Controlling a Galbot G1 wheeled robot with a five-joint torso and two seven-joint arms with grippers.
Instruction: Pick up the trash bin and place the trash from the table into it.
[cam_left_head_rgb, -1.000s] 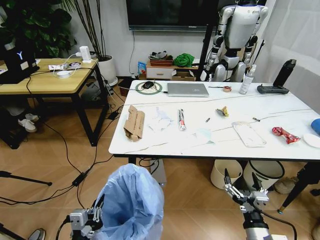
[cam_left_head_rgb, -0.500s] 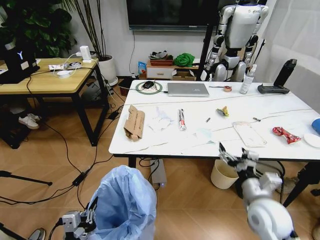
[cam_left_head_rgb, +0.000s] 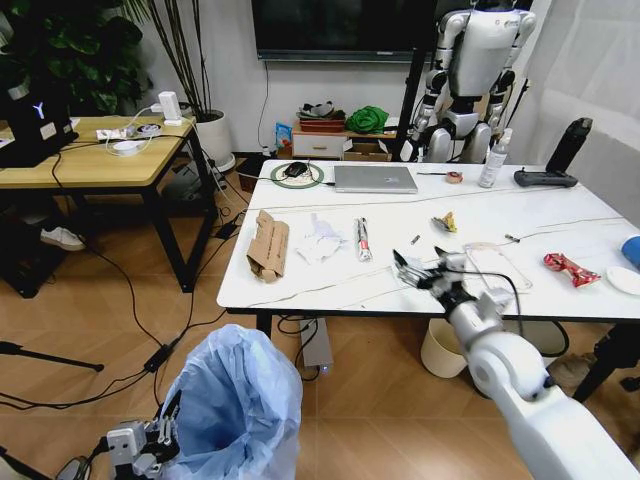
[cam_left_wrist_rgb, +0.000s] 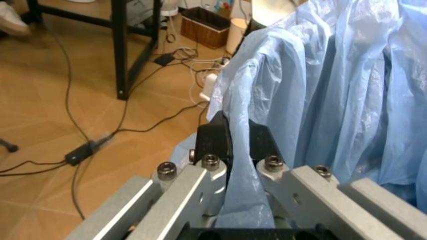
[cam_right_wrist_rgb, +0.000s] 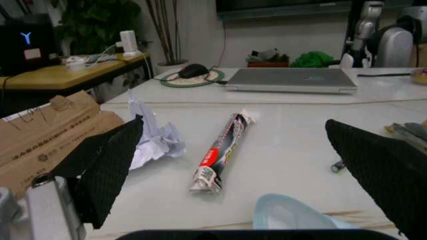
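The left claw (cam_left_head_rgb: 160, 445) sits at the bottom left of the head view, clamped on the rim of the trash bin (cam_left_head_rgb: 240, 410), whose puffy light-blue bag fills the lower middle of that frame below the near edge of the surface (cam_left_head_rgb: 330, 290). In the left wrist view the black fingers (cam_left_wrist_rgb: 220, 140) pinch a fold of the blue bag (cam_left_wrist_rgb: 333, 90) between them, closed tight on it.

The right claw (cam_left_head_rgb: 425, 272) reaches over the near edge of the surface, right of centre in the head view, with its fingers spread wide and gripping nothing. It hovers just above the light-blue face mask (cam_left_head_rgb: 405, 268). In the right wrist view the two black fingers (cam_right_wrist_rgb: 107, 170) stand far apart at the frame's sides, the face mask (cam_right_wrist_rgb: 293, 212) low between them.

Beyond lie a rolled wrapper (cam_right_wrist_rgb: 220, 152), crumpled white paper (cam_right_wrist_rgb: 153, 137) and crushed brown cardboard (cam_right_wrist_rgb: 47, 135). Farther right on the surface in the head view are a clear plastic pack (cam_left_head_rgb: 500, 265) and a red wrapper (cam_left_head_rgb: 570, 268). A silver laptop (cam_left_head_rgb: 375, 178) rests near the far edge.
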